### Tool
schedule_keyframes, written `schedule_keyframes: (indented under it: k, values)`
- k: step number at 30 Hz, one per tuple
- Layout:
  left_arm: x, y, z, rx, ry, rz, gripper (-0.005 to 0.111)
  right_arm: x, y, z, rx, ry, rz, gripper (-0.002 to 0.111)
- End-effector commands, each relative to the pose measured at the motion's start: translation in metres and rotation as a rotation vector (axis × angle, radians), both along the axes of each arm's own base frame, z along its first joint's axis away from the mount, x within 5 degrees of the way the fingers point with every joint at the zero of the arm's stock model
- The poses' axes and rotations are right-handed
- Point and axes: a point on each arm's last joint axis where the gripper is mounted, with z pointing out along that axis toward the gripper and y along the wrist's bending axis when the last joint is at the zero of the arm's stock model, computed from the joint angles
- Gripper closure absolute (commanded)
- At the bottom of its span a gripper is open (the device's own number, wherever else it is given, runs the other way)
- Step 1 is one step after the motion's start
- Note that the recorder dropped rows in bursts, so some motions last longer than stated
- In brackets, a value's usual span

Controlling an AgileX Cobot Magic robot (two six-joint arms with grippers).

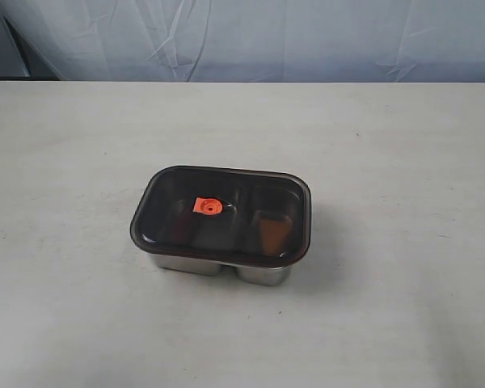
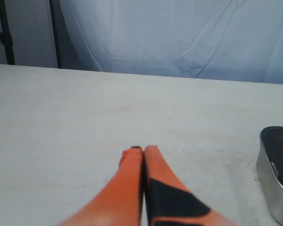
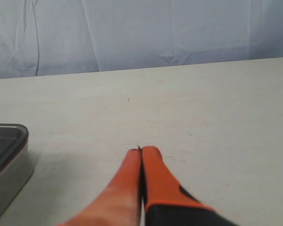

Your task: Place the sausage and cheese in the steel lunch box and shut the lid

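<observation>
**Lidded, With Both Grippers Drawn Clear**

Found the left gripper (image 2: 144, 149) on the left side, outside the exterior view, fingers pressed together on nothing, well above the table (image 1: 65, 307) and apart from the box. Judged it placed there simply to stay out of the way, with nothing more to carry.

Saw the steel lunch box (image 1: 218, 265) about the middle of the table, the lid (image 1: 178, 194) seated flat across the whole rim, orange valve tab (image 1: 208, 207) facing up, left of the lid's centre. Read that even seating as a closed box. Looked through the smoky plastic into 2 compartments. In the left compartment, made out only a dim reddish tint near the tab, too dark to call the sausage with certainty. In the right compartment, made out a yellow-orange block, taken for the cheese (image 1: 271, 230). Spotted neither food on the open table, so judged both to be inside.

Found the right gripper (image 3: 141, 150) on the right side, likewise squeezed together and empty, apart from the box. Judged the task as good as finished. Could not tell whether the lid was pressed fully home.
</observation>
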Motion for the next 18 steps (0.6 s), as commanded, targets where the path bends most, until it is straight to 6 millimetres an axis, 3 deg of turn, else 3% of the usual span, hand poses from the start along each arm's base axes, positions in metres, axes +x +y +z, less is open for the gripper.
schedule_keyframes:
  k: [1,18]
  values:
    - [0.0000,0.0003,0.0009,0.007,-0.023,0.003,0.107,-0.0002,-0.0003,-0.0016,-0.003,-0.006,-0.004,0.109]
    - [0.0003,0.0020,0.0035,0.074,-0.052,0.012,0.107,-0.0002,-0.0003,-0.0016,-0.003,-0.006,-0.004,0.109]
